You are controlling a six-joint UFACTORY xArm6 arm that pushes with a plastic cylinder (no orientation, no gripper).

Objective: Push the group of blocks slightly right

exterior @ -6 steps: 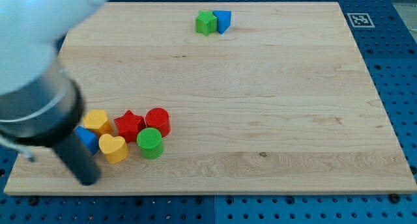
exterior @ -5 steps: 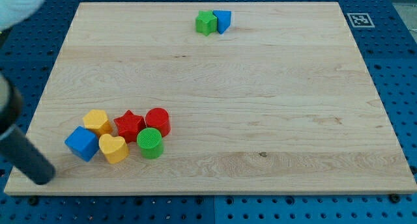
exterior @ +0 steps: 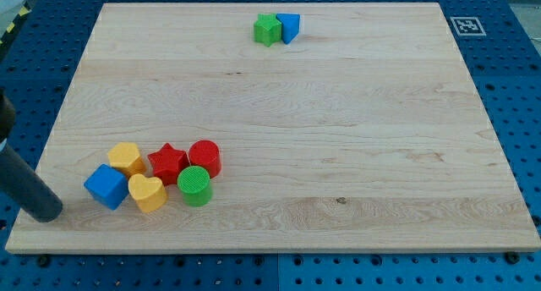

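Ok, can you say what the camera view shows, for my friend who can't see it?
My tip sits left of six clustered blocks at the wooden board's lower left, beside the blue cube. A green block and blue block touch near the top.

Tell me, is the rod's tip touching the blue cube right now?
No, my tip sits apart from the blue cube, on its left, with bare board between them.

This looks like a robotics lab: a plain wooden table point(exterior: 338, 139) sits on a blue pegboard base point(exterior: 507, 113) full of mounting holes, with a printed black-and-white marker tag point(exterior: 465, 25) stuck at the corner and yellow-black hazard tape point(exterior: 15, 22) at the edge.
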